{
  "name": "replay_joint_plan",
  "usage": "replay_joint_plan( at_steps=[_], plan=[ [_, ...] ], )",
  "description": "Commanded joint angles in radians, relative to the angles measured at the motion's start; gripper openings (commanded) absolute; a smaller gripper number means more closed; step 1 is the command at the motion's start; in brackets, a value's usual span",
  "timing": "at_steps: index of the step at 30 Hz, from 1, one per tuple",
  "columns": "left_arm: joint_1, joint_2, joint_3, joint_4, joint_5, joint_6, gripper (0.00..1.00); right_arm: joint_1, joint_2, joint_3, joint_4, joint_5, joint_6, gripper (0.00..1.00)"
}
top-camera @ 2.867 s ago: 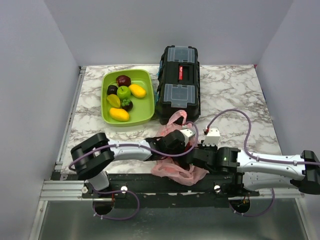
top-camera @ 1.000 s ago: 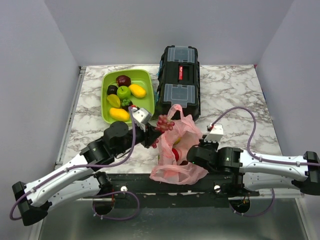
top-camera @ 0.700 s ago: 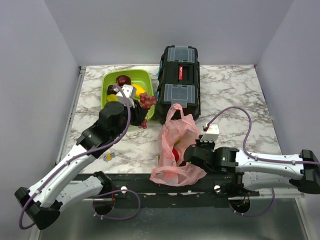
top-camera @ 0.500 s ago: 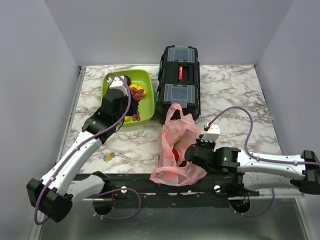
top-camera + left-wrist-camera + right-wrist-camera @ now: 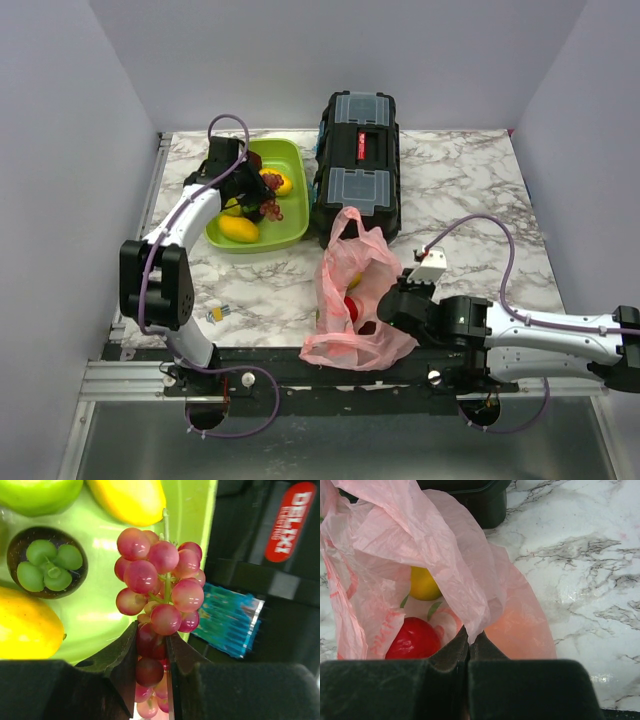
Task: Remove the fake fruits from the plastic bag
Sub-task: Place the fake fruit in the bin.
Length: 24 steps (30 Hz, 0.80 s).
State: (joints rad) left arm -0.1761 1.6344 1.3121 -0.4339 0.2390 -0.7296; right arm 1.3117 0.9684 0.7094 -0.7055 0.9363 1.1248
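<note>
Grape bunch [image 5: 268, 209] lifted clear of the plastic bag [image 5: 352, 275], ready to drop into the tray [image 5: 292, 228].
From above: the left hand [image 5: 260, 201] hangs over the far-left tray, and the bag stands near-centre on the counter [image 5: 460, 190]. Left wrist: the jaws pinch the bunch's lower grapes, so next they need only part. Right wrist: the right hand [image 5: 468, 647] is clamped on the bag's rim, with a red fruit [image 5: 415, 639] and a yellow-green fruit [image 5: 423, 584] inside to fetch.

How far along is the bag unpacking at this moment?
Done: the grape bunch is out of the plastic bag. In hand: the left jaws are shut on it, holding it over the green tray, not yet released. Left: a red fruit and a yellow fruit lie inside the bag, whose pink edge the right jaws pinch shut.
</note>
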Motion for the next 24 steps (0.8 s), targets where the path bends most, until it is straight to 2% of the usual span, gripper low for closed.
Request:
replay_joint_plan(
  at_steps=[1,4,7,13,17,24],
  plan=[
    [0.044,0.075,-0.008,0.020,0.194,-0.059,0.01,0.003,-0.023,-0.015,0.001,0.004,0.013,0.01],
    [0.046,0.106,-0.027,0.046,0.228,-0.041,0.08,0.003,-0.029,-0.014,-0.006,0.004,0.017,0.01],
    [0.046,0.118,-0.050,0.096,0.258,-0.039,0.31,0.003,-0.031,-0.012,-0.009,0.005,0.017,0.01],
    [0.047,0.122,-0.054,0.094,0.269,-0.057,0.58,0.002,-0.027,-0.007,-0.011,0.000,0.019,0.01],
    [0.048,0.071,-0.080,0.102,0.244,-0.050,0.68,0.003,-0.018,0.005,-0.012,-0.007,0.012,0.01],
    [0.026,-0.162,-0.191,0.117,0.240,-0.014,0.70,0.002,0.005,0.005,0.028,-0.048,-0.058,0.01]
  ],
)
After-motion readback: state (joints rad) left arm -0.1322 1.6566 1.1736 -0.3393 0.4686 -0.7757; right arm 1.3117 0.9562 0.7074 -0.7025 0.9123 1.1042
